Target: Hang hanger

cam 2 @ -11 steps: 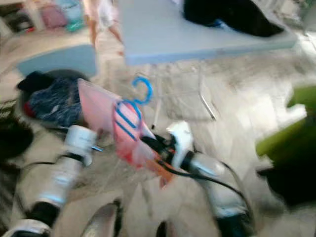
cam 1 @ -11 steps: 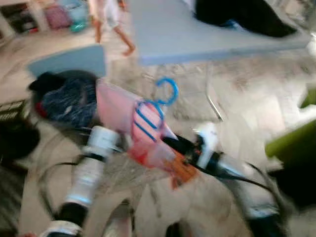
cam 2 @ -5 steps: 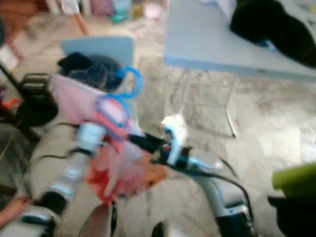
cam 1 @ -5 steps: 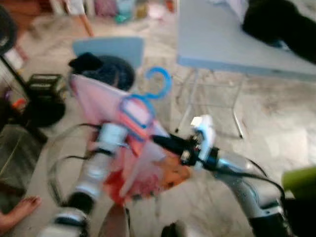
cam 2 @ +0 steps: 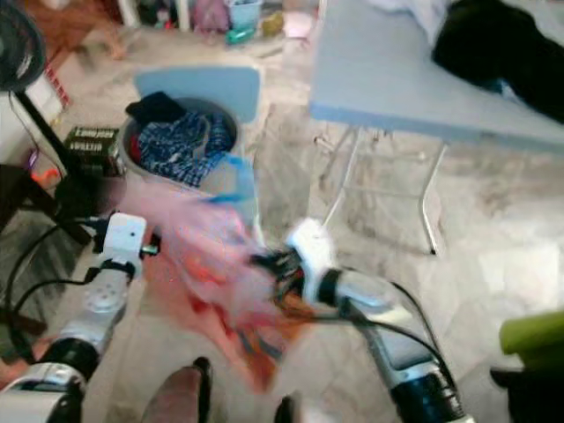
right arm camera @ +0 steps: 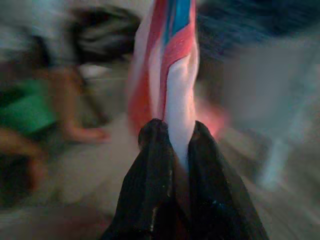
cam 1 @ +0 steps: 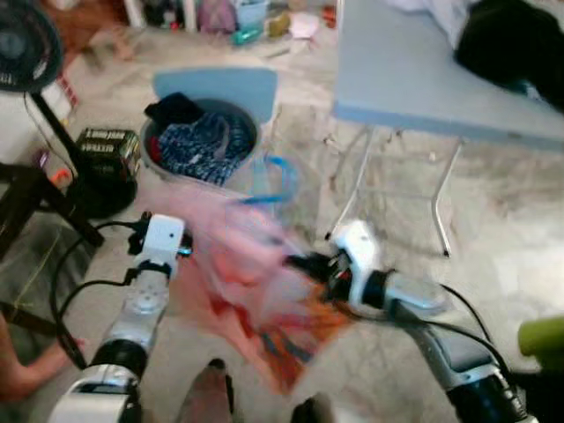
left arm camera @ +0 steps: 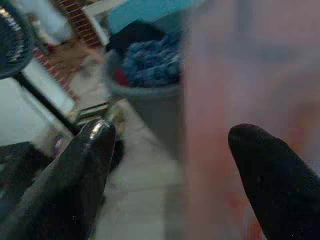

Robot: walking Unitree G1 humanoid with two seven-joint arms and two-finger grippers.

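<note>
Marble floor, laundry tub [cam 1: 201, 150] ahead: right tool [right arm camera: 172, 150] is clenched on the pink garment [cam 1: 238, 264] with its blue hanger [cam 1: 280, 181], left tool [left arm camera: 170, 165] released beside it, so mid-carry; next needs a rail.

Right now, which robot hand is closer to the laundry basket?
Left. The left gripper is open beside the pink garment, just short of the basket. The right gripper is further back, shut on the garment.

A pink-and-orange cloth garment [cam 1: 251, 282] hangs on a bright blue plastic hanger [cam 1: 275, 181] (blurred), pinched by black fingers [right arm camera: 210, 185].
</note>
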